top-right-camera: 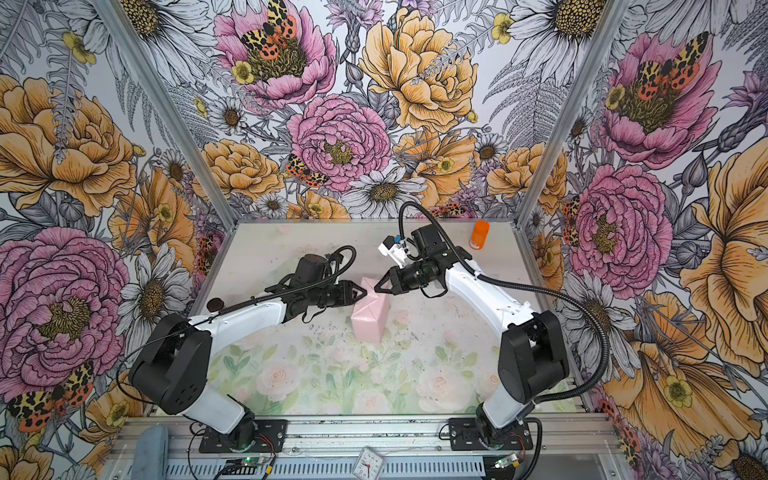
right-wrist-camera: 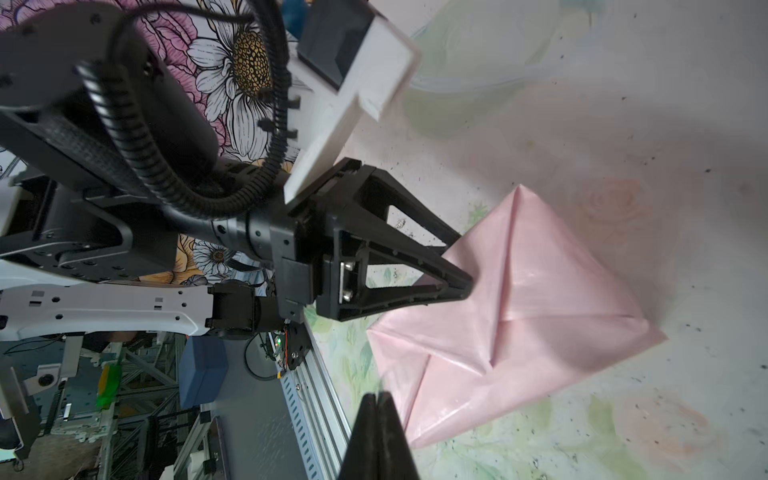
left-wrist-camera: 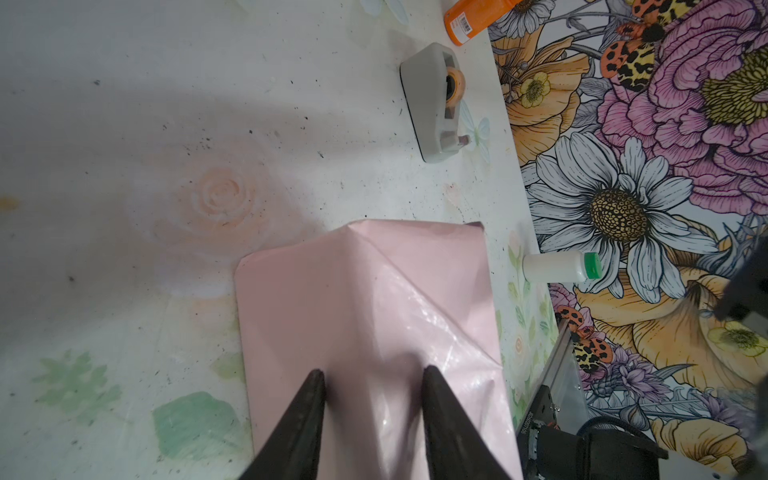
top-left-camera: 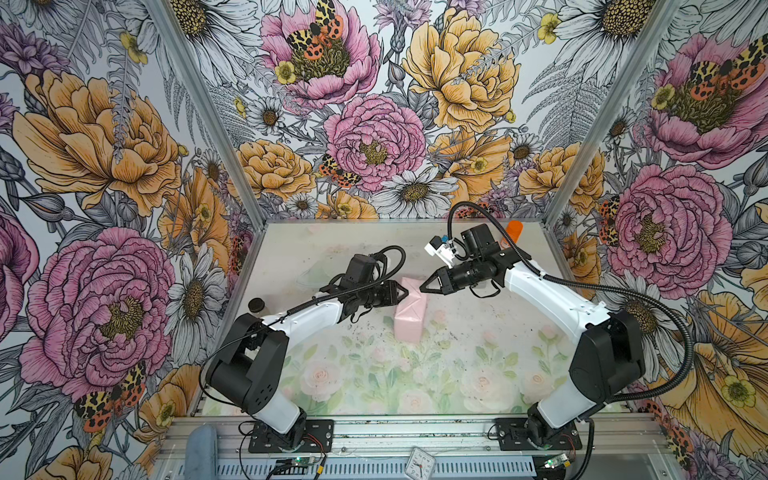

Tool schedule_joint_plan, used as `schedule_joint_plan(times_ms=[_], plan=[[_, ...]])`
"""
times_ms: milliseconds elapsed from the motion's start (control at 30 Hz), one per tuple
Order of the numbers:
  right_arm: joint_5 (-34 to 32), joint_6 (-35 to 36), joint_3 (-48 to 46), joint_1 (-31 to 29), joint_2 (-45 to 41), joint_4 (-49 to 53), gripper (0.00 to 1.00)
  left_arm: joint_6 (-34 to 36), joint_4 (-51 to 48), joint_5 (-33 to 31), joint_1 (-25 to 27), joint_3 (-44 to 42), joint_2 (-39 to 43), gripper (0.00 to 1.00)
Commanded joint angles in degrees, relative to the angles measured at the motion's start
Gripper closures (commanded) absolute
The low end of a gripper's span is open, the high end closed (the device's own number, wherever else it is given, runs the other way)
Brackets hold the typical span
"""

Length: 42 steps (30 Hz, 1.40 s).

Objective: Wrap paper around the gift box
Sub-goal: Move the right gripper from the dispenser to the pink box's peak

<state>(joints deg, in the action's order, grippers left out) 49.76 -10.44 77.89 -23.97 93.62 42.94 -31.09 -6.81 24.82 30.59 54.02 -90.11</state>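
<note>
Pink-faced paper (top-left-camera: 409, 320) is standing folded into a parcel mid-tabletop (top-left-camera: 478, 353), hiding the gift box. Left gripper (top-left-camera: 406, 293) is resting parted jaws against the parcel's far end, gripping nothing. Right gripper (top-left-camera: 422, 287), jaws clenched and empty, is hovering just beside the same end. Orange bottle (top-right-camera: 481, 235) is standing farthest back.

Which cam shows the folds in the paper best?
Right wrist view: the paper fills much of the frame, triangular creases clear. Left wrist view shows it too, near end behind the fingers of the left gripper. In both top views the paper is small, creases barely readable.
</note>
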Motion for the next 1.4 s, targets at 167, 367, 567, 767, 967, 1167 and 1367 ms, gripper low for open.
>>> schedule_joint_plan(times_ms=[167, 367, 567, 767, 967, 1167, 1367], plan=[[1.7, 5.0, 4.8, -1.8, 4.8, 6.5, 1.0, 1.8, -6.6, -2.2, 1.4, -0.8, -1.0, 0.6], [1.5, 7.2, 7.2, -2.5, 9.0, 10.9, 1.0, 1.8, -6.6, -2.1, 1.5, -0.6, -1.3, 0.6], [-2.3, 7.7, 9.3, -2.4, 11.9, 14.0, 1.0, 1.8, -6.6, -2.1, 1.5, -0.6, -1.4, 0.6], [-3.9, 7.2, 9.3, -1.4, 12.3, 15.1, 1.0, 1.9, -6.5, -2.1, 1.6, -0.6, -1.6, 0.6], [-5.4, 7.0, 9.4, -0.8, 12.7, 16.6, 1.0, 1.9, -6.5, -2.0, 1.5, -0.6, -1.5, 0.6], [-5.6, 6.2, 9.7, 0.0, 13.1, 16.6, 1.0, 1.9, -6.5, -2.0, 1.6, -0.6, -1.5, 0.6], [-6.0, 5.6, 9.6, 0.2, 14.4, 17.2, 1.0, 1.9, -6.5, -1.8, 1.8, 0.1, -1.5, 0.6]])
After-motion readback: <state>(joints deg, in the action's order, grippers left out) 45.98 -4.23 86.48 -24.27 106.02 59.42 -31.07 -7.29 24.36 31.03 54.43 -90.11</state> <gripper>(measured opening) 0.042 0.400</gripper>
